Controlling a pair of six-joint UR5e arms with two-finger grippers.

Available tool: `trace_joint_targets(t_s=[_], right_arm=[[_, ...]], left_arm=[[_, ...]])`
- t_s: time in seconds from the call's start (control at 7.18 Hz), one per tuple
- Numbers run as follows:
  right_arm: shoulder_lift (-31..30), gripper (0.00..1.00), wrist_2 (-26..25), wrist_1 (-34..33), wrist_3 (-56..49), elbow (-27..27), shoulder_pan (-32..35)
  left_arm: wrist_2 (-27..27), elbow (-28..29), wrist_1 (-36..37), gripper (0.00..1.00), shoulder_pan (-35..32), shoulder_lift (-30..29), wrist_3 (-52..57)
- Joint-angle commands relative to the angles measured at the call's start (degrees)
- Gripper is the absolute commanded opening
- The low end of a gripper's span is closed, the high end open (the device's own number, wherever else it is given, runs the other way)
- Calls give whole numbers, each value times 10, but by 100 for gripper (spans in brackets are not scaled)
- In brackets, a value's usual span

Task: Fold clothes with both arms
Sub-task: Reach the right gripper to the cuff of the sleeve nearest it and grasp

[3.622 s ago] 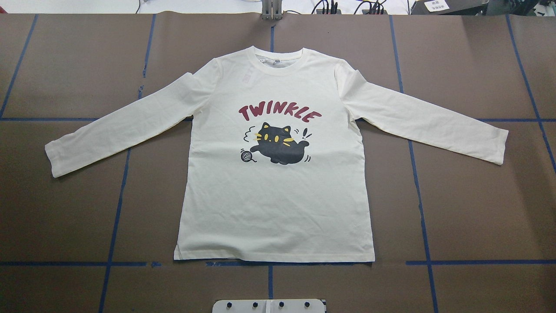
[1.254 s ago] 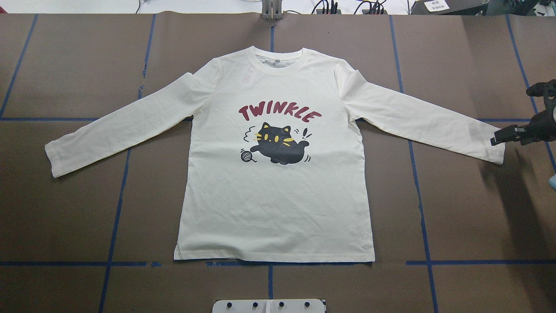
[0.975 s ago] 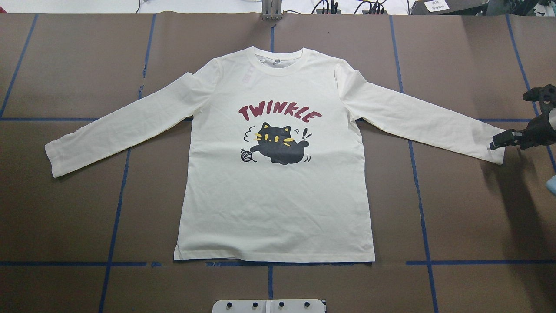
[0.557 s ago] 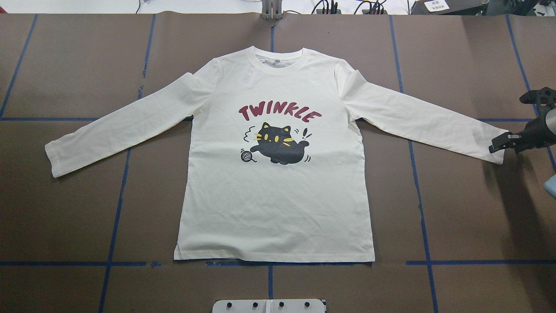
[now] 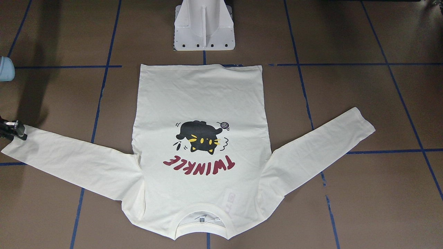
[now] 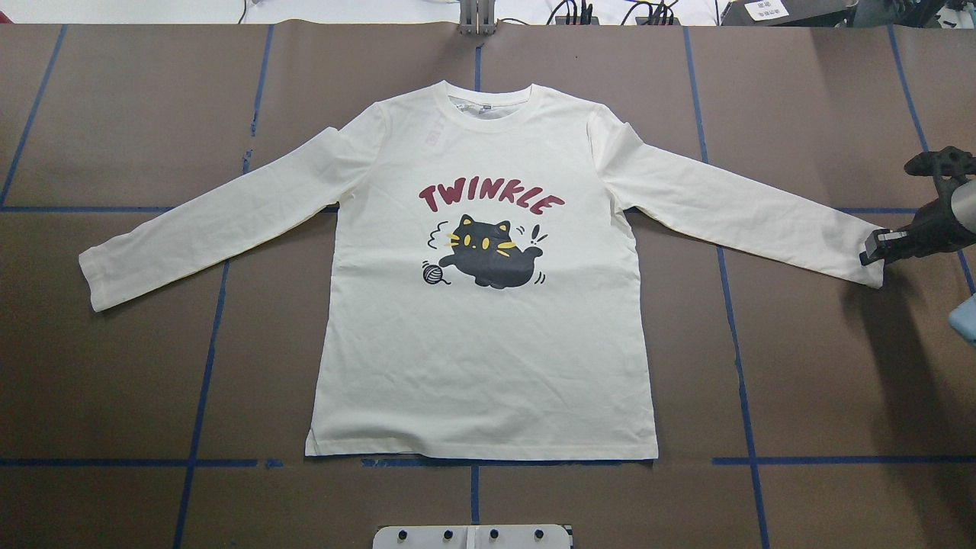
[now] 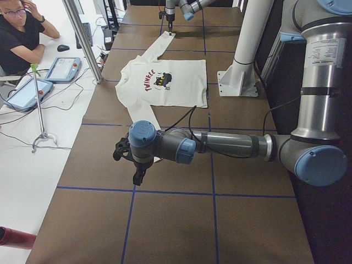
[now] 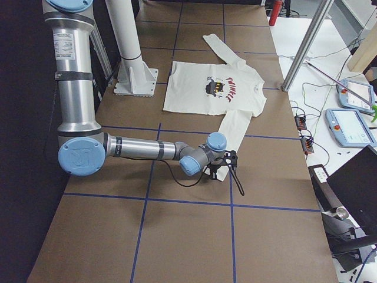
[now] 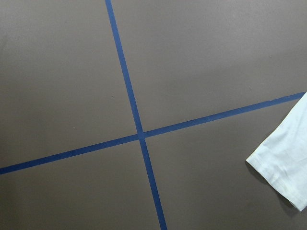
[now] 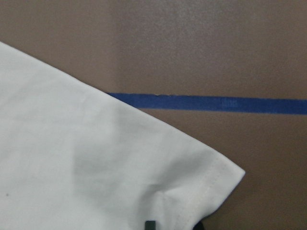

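Overhead exterior: T-shirt [image 6: 488,366] flat on surface [image 6: 114,381], print up, sleeves spread for folding.
Right tool [image 6: 877,252]: at cuff [image 6: 868,265], likely 1st pinch pt; still closing.
Left tool [image 7: 137,179]: short of other cuff; state unclear.

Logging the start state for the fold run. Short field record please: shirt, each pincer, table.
shirt: cream long-sleeved T-shirt, flat, print side up, both sleeves spread
folds done: none
right arm: right pincer at the right cuff; fabric puckers beside a fingertip in the wrist view; closing
left arm: left pincer raised over the table near the left cuff; open or shut cannot be told
table: brown surface with a blue tape grid
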Motion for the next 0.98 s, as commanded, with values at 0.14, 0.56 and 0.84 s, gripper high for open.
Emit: trace_joint_targets(t_s=[0.14, 0.56, 0.84], right_arm=[[4, 0, 12, 0, 0, 35, 12], [44, 0, 53, -38, 19, 132, 11], [203, 0, 70, -187, 101, 139, -18]], left_arm=[[-1, 0, 0, 100, 0, 1, -1], [-13, 0, 0, 100, 0, 5, -2], [-15, -4, 1, 100, 0, 6, -3]])
